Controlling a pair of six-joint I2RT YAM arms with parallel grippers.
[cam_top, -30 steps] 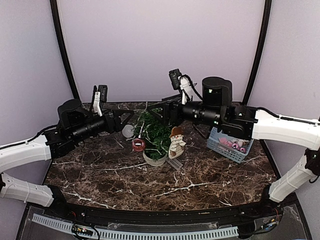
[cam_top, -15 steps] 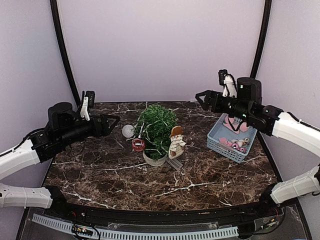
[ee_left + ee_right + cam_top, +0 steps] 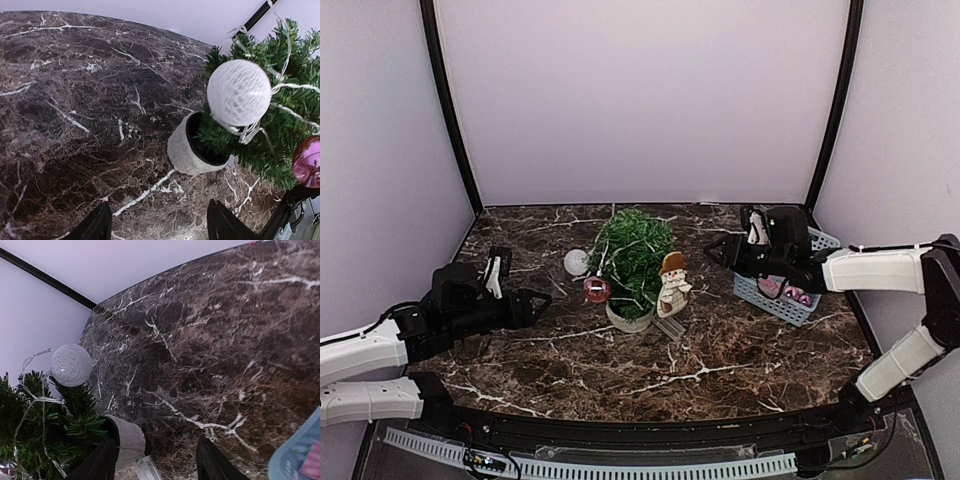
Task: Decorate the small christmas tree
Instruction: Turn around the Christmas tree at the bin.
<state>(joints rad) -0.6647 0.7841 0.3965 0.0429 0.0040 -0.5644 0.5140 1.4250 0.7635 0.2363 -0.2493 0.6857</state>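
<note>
Top external: small christmas tree [image 3: 633, 252] upright

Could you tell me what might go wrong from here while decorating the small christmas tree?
The small christmas tree stands in a narrow pot, with the white ball and pink bauble hanging on one side; a nudge could tip it.
The snowman figure hangs on the tree, on the open right gripper's side; a reach may knock it off.
Loose wire over the branches could snag during a reach.

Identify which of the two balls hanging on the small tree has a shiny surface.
The reddish-pink ball on the small christmas tree: it is glossy, while the white ball has a matte, thread-wound surface.
</note>
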